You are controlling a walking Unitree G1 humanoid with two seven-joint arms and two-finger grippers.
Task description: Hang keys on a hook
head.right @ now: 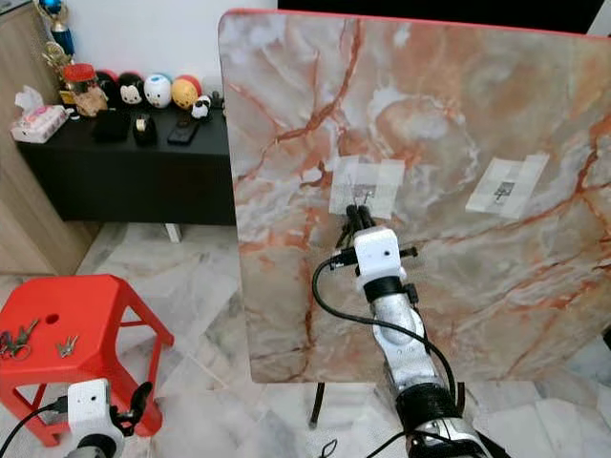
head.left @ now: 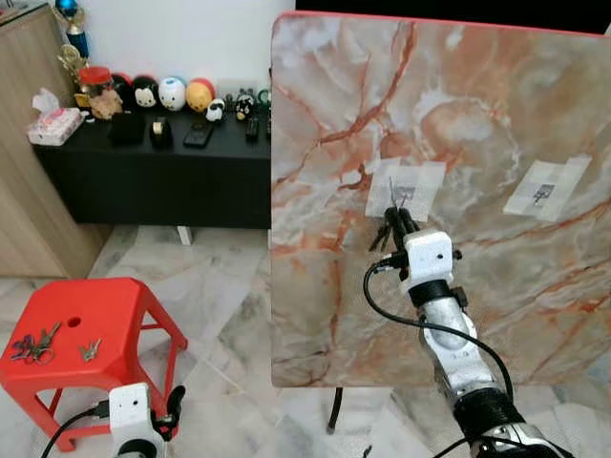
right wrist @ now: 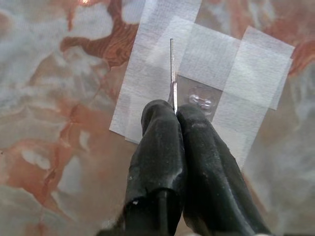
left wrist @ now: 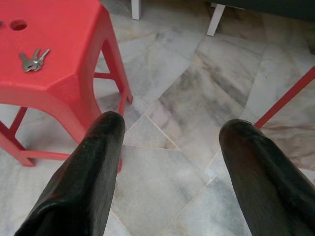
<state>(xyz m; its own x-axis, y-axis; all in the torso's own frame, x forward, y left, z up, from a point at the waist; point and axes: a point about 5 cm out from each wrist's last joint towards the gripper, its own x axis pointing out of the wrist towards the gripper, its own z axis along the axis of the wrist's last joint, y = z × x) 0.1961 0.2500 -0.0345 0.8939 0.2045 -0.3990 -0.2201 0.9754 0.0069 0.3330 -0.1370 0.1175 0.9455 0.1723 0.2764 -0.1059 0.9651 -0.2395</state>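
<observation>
My right gripper is raised against the upright marble board and is shut on a bunch of keys, which dangle dark just below its fingers. In the right wrist view, the thin metal ring sticks out past the closed fingertips. It lies right beside the clear hook on its white tape patch. A second taped hook is further right on the board. My left gripper hangs low and open beside the red stool.
Two more key bunches lie on the red stool. A black sideboard with figurines and a tissue box stands at the back left. The floor is marble tile, and the board's stand leg is below it.
</observation>
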